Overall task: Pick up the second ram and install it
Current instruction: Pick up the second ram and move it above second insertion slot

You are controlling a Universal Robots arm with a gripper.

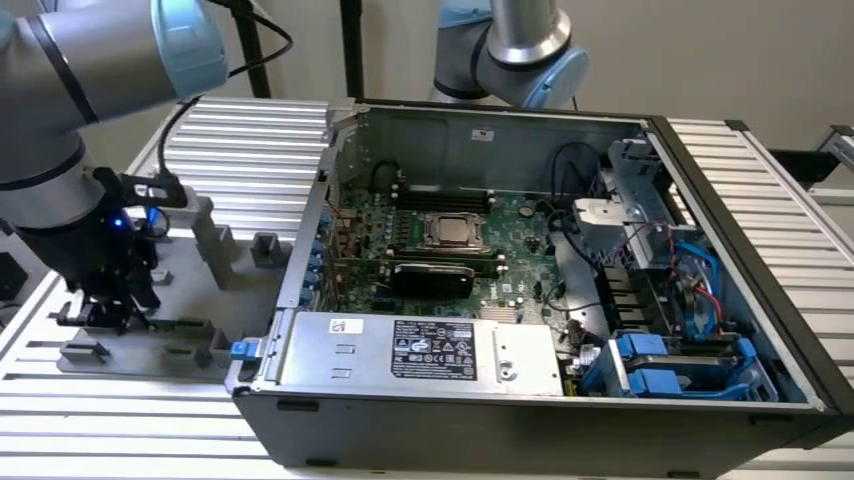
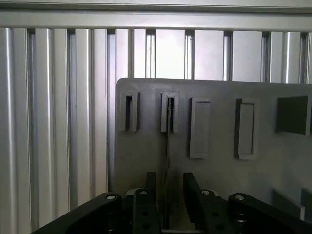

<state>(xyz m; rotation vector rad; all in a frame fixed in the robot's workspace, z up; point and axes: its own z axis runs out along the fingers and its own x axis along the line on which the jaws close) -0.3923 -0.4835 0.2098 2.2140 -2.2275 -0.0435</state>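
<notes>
Black fingers (image 2: 191, 187), narrowly apart, astride the second ram (image 2: 168, 126), seemingly untouched, edge-on in wrist view.

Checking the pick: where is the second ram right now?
In the wrist view the second ram stands on edge on the gray holder plate, straddled by the open gripper, at the exterior view's left of the computer case.

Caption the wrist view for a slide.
Open gripper straddles the ram standing edge-on in a slot of the grey holder.
</notes>
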